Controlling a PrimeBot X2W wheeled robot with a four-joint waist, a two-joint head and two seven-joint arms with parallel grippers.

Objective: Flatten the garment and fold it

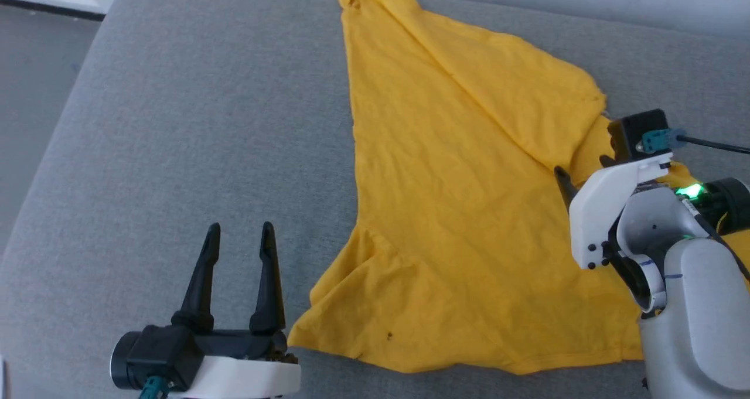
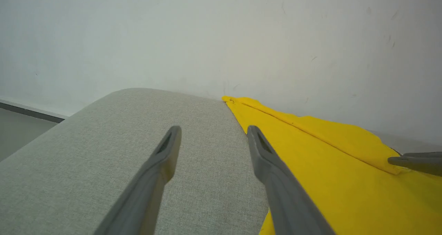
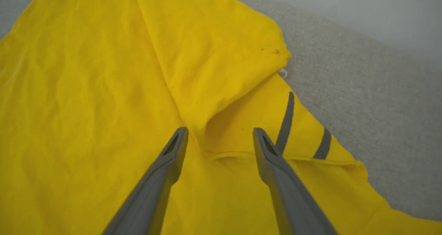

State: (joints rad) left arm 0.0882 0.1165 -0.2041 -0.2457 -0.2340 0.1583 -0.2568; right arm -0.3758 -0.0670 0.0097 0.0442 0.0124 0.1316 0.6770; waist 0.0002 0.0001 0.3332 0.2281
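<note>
Grey upholstered surface (image 1: pixel 176 153): the largest thing here, with a rounded far-left corner. The head view shows a strip of floor (image 1: pixel 29 94) past that corner. The left wrist view shows a pale wall (image 2: pixel 207 38) right behind the surface.

Garment (image 1: pixel 457 211): count one. It lies on the surface, right of centre in the head view, plain yellow side up and wrinkled. One flap is folded over along a long diagonal crease that runs from the far corner toward the right edge. The near hem sits close to the surface's near edge.

The right wrist view shows two dark stripes (image 3: pixel 286 121) on the layer under the flap, and a small white tag (image 3: pixel 283 72) at the flap's corner. The head view shows a small hole or mark (image 1: pixel 354 3) at the far corner.

Right end effector (image 3: pixel 219 129): fingers spread wide, nothing between them. It is over the garment where the folded flap ends, with the pucker of the fold between the fingertips. Whether the tips touch the cloth cannot be told. In the head view one dark finger (image 1: pixel 562 182) shows ahead of the white wrist housing, with a green light (image 1: pixel 691 191) on the arm. The left wrist view catches its tips at the right edge.

Left end effector (image 1: pixel 241 226): fingers spread wide and empty. It is over bare surface just beside the garment's near-left corner, apart from it.
</note>
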